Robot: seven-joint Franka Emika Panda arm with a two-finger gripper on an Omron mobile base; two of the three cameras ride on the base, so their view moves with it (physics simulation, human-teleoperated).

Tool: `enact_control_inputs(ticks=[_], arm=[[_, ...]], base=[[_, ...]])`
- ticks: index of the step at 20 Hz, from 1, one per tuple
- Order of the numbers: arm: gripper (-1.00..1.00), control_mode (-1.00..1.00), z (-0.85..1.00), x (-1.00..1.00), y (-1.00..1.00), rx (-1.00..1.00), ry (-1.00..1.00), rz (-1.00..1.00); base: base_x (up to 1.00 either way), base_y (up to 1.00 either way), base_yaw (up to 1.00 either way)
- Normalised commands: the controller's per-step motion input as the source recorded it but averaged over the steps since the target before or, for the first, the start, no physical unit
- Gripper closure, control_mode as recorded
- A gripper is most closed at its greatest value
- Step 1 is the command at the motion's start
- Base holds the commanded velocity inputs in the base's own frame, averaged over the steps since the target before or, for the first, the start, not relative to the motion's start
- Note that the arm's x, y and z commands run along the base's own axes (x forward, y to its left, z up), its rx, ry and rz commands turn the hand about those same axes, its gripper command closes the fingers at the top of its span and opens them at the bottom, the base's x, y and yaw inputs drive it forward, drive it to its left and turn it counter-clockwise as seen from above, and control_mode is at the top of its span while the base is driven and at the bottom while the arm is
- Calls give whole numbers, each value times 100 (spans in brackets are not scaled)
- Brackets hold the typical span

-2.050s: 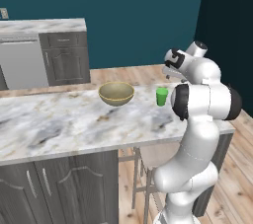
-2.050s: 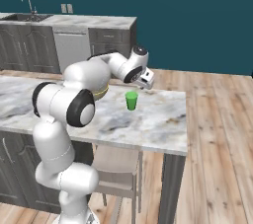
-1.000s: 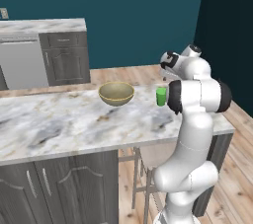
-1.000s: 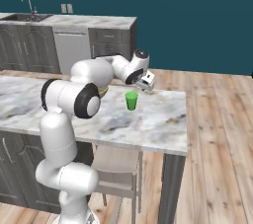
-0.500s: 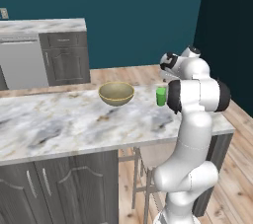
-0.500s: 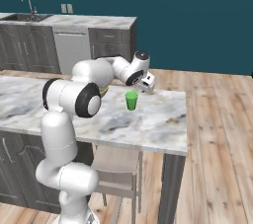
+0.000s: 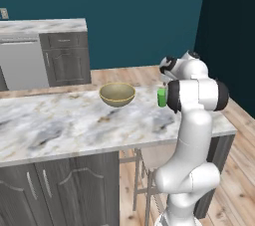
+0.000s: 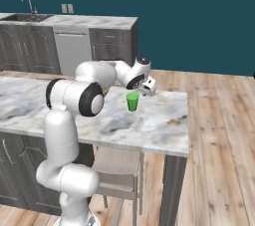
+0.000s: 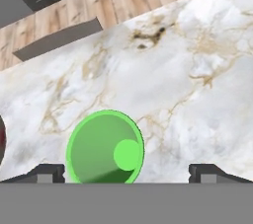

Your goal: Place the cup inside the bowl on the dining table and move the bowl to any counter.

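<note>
Your arm reaches forward over the marble surface (image 8: 164, 120) of the dining table, elbow bent high, wrist turned down so the hand hangs just above the green cup (image 8: 132, 101). In the right base view the gripper (image 8: 145, 89) sits at about one o'clock from the cup, close over its rim. In the left base view the arm's dark elbow joint covers only the cup's right edge, leaving most of the cup (image 7: 161, 97) in view.

Looking down along the hand, you see straight into the cup (image 9: 105, 147), upright on the surface, its mouth a green ring at the low centre-left. Your jaws stand wide open and hold nothing; one dark fingertip (image 9: 47, 173) shows at the cup's eight o'clock and the other well off at its three o'clock, so the cup lies nearer the first.

The tan bowl (image 7: 117, 94) rests on the same surface, at nine o'clock from the cup in the left base view, clearly apart from it.
</note>
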Motion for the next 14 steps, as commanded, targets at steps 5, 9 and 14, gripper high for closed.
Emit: enact_control_inputs(ticks=[5, 9, 14], arm=[[-100, -100, -10, 2, 0, 0, 0, 0], [-100, -100, -10, 1, 0, 0, 0, 0], [-100, -100, -12, 0, 0, 0, 0, 0]], base=[[0, 0, 0], [0, 0, 0], [0, 0, 0]])
